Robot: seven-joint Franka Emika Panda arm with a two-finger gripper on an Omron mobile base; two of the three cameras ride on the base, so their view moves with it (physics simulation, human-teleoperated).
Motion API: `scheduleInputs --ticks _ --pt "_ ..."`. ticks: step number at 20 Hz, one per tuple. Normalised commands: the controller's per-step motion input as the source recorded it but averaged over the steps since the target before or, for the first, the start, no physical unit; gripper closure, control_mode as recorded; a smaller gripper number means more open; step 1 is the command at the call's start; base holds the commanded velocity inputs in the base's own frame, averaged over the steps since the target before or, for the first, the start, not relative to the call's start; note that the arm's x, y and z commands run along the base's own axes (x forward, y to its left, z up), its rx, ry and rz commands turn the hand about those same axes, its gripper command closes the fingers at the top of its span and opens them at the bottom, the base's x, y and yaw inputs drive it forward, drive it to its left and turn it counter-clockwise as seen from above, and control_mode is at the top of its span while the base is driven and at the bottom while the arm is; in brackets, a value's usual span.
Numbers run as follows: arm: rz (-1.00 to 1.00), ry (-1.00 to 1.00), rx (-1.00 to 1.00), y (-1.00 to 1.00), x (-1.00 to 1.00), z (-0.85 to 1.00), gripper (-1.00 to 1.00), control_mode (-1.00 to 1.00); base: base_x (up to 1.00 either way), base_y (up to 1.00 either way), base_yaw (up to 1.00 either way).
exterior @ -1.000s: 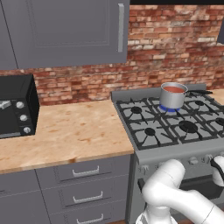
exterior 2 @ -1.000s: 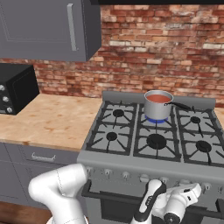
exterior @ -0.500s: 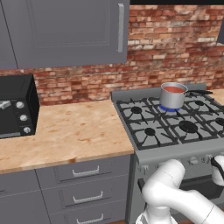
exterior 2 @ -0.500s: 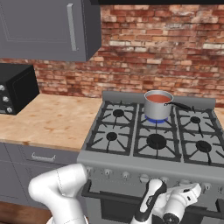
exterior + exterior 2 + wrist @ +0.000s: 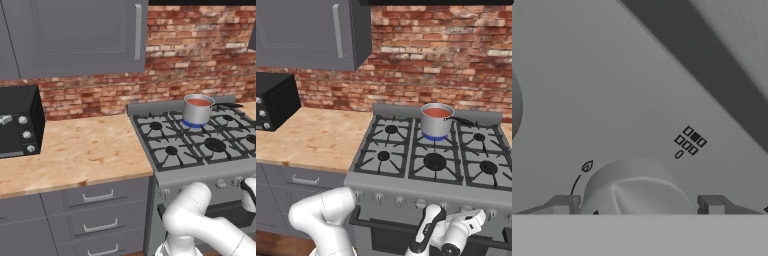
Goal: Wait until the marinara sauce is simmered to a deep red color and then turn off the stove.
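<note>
Hand view: knob [image 5: 637,187] between open jaws.

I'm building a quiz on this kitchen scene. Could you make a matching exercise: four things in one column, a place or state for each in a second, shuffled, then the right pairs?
Things:
1. small grey steel saucepan of red marinara sauce
2. black countertop oven with knobs
3. round grey stove knob
4. grey upper cabinet with bar handle

Places or states:
A. on the wooden counter, left of the stove
B. between the two dark fingers
C. on a rear burner, over a blue flame
D. on the brick wall above the counter

Pairs: 1-C, 2-A, 3-B, 4-D
</note>
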Motion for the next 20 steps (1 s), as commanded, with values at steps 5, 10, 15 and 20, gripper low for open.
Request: scheduleInputs --ticks 5,10,15,20 --pt "0.00 -0.01 0.00 0.00 0.00 -0.02 1.00 -1.00 0.00 0.00 0.00" --pt "0.00 0.00 0.00 0.00 0.00 0.00 1.00 -1.00 0.00 0.00 0.00" --pt "0.00 0.00 0.00 0.00 0.00 0.00 1.00 -1.00 0.00 0.00 0.00" --pt "0.00 0.00 0.00 0.00 0.00 0.00 1.00 -1.00 0.00 0.00 0.00"
